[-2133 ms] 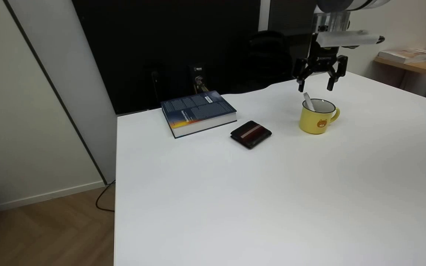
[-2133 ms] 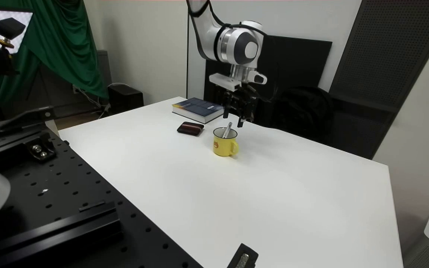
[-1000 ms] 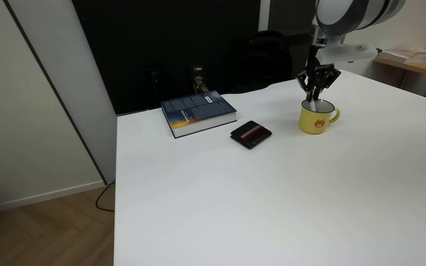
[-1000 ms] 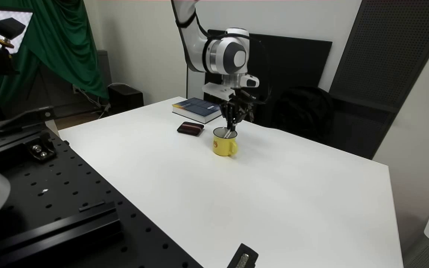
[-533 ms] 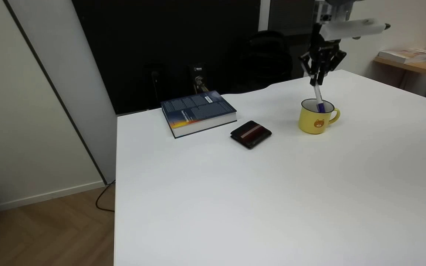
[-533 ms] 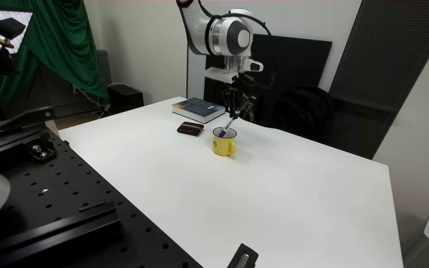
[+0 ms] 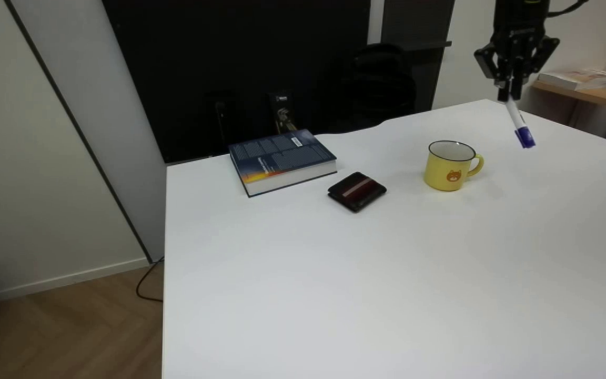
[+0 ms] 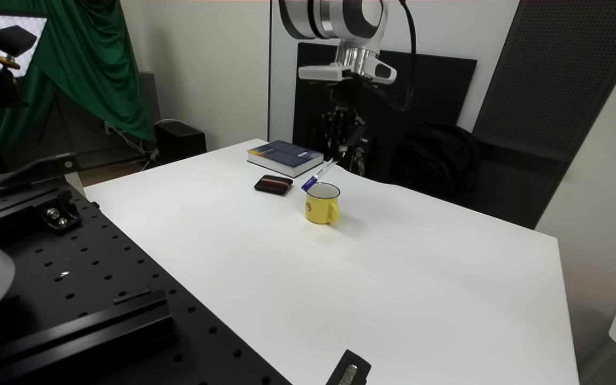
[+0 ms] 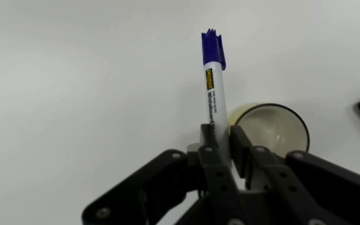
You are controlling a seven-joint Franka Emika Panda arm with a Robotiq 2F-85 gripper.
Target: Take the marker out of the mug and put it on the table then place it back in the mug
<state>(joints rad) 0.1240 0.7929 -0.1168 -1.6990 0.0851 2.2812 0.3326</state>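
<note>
Whiteboard marker point(image 9: 216, 97): out of the yellow mug point(image 7: 444, 172), held in the air over the white worktop point(image 7: 334, 284); in an exterior view it hangs at 2 o'clock of the mug, apart from it, tilted, blue cap point(image 7: 525, 137) lowest.
End effector point(image 9: 220, 135): pinching the marker's white barrel point(image 7: 515, 113) near the end opposite the cap; in the wrist view the cap points to 12 o'clock.
Mug: upright, handle point(image 7: 481, 164) toward 3 o'clock in an exterior view; at 3 o'clock of the pinch in the wrist view.
Folded wallet point(image 7: 356, 192): between 8 and 9 o'clock of the mug in an exterior view; hardcover book point(image 7: 284, 162) farther out at 9.
Marker handling: judged light, stiff, smooth plastic, likely slick, not fragile; held by one end, it could swivel if the cap meets the worktop first.
Barrel hold: once laid flat, would grip square across the barrel, toward the capless end, clear of the clip point(image 9: 222, 57), so the cap leads into the mug.
</note>
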